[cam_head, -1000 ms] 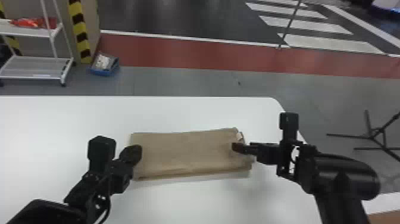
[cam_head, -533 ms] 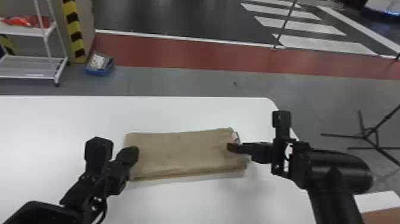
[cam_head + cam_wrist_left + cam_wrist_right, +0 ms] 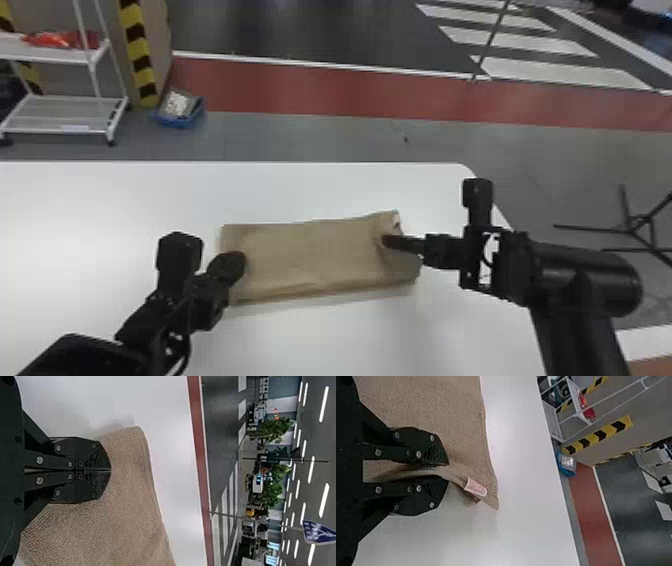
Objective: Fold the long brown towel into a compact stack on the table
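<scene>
Brown woven towel, already a long flat rectangle, lies on the white tabletop at centre frame in the head view, its long axis running left to right. From the black two-fingered right gripper, at the towel's right end, nearly all the cloth extends leftward; that is likely the direction of the next fold. Its fingers stand slightly apart, apparently pinching a raised fold beside the small white label. That arm comes in from the frame's lower right, its gripper pointing left. The black left gripper is nearer the opposite end, angled up from lower left over the towel, fingers together with nothing visible between.
</scene>
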Controlling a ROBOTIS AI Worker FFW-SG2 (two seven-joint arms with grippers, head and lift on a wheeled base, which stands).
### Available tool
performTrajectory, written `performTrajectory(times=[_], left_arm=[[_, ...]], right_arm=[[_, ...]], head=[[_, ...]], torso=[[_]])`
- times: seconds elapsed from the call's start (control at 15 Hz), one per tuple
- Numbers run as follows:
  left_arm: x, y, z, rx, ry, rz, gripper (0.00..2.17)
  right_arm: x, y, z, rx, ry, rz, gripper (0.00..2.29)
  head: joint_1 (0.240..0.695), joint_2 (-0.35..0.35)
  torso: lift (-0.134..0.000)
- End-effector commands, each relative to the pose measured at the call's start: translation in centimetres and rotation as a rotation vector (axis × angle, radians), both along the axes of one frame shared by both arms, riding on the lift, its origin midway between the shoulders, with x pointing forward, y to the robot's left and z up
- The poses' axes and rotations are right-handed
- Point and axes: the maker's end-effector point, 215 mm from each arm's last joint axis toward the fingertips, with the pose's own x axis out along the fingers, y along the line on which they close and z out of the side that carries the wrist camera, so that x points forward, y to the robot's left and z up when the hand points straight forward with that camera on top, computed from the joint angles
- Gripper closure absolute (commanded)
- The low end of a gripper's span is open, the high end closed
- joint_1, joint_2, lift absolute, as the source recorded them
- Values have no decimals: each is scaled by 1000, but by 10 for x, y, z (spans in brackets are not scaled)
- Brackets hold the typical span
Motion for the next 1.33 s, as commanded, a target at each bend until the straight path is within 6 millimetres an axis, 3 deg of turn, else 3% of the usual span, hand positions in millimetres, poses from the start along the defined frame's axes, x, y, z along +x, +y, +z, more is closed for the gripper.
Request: performTrajectory(times=[0.0, 0.27, 0.4, 0.6, 0.8, 1.07, 1.27], left_arm=[[0, 2, -2, 8, 4, 1, 2142], [-2, -5, -3, 11, 9, -10, 2142], [-6, -9, -10, 20, 33, -16, 2142], [-11, -13, -14, 32, 48, -26, 2142], [-15, -19, -16, 33, 55, -37, 2142], [-17, -24, -15, 31, 54, -47, 2142], [-20, -32, -14, 29, 52, -59, 2142]], right_arm=[[-8, 19, 25, 32, -17, 34, 1295], [-28, 67, 70, 99, -33, 104, 1295], [-36, 95, 82, 134, -10, 149, 1291], [-27, 127, 102, 125, -23, 193, 1291], [-26, 152, 101, 136, -11, 220, 1291], [-31, 173, 81, 145, 49, 245, 1288], [-23, 187, 75, 138, 20, 251, 1288]], head=[[695, -201], [695, -171], [695, -148], [695, -121], [695, -87], [695, -62], [695, -51]], torso=[[-111], [-111], [-111], [-111], [-111], [-111], [-111]])
